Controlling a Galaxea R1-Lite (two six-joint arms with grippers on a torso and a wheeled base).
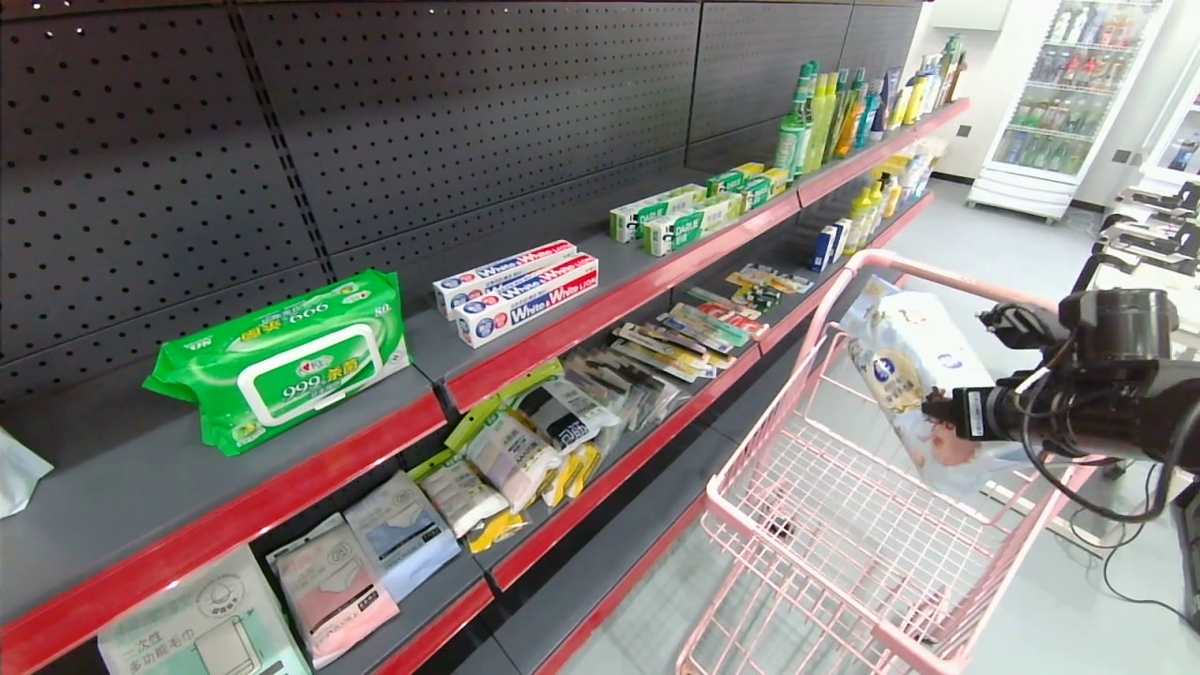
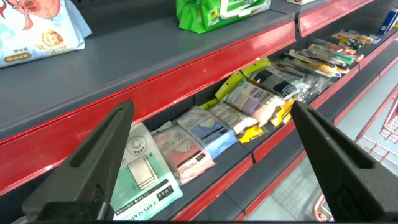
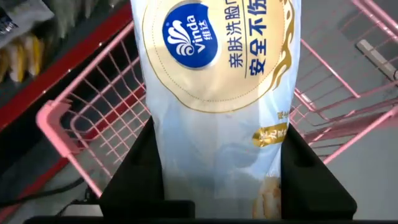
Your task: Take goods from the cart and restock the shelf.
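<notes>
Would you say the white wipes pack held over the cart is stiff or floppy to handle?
Probably soft: the white wipes pack looks pinched in by the right tool. Its glossy film may be slippery, so it could slide.

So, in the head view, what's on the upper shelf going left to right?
Pale pack at the edge → green wipes pack → white toothpaste boxes → green toothpaste boxes → upright bottles.

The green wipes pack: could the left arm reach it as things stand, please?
Probably yes: the open, empty left claw faces the shelf, and nothing stands before the wipes pack.
</notes>
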